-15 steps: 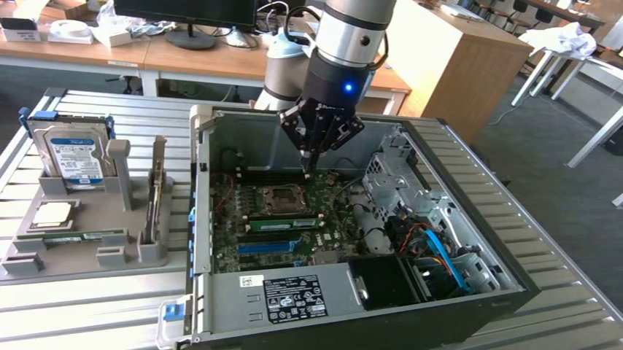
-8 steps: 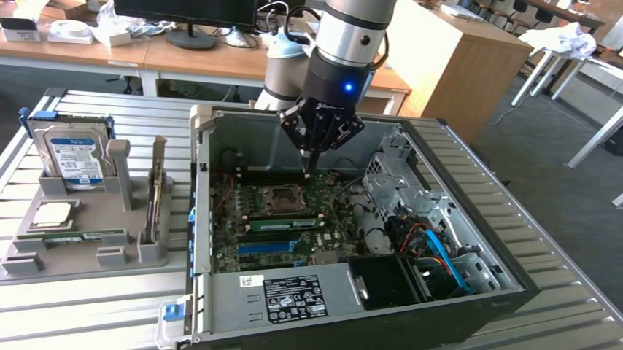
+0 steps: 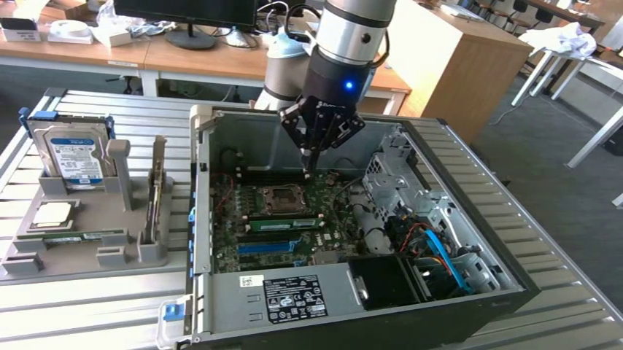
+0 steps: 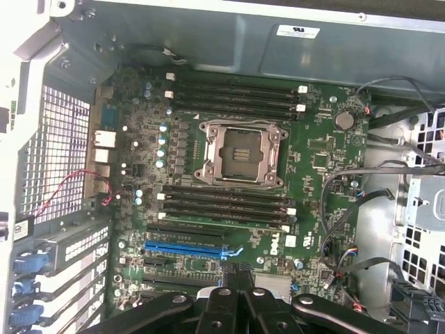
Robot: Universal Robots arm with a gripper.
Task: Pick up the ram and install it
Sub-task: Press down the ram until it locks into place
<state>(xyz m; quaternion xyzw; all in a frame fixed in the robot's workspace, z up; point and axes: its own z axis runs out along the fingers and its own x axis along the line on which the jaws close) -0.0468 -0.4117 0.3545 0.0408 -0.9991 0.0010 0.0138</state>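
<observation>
One gripper, jaws pressed together and empty, hangs inside the open computer case above the motherboard, walls well apart; one ram lies flat on the grey tray outside the case.

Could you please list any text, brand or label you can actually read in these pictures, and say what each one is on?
"DELL": white logo on the motherboard, seen rotated in the wrist view.
Power supply label: print too small to read.
Hard drive label: unreadable.
Case wall sticker: unreadable.
</observation>
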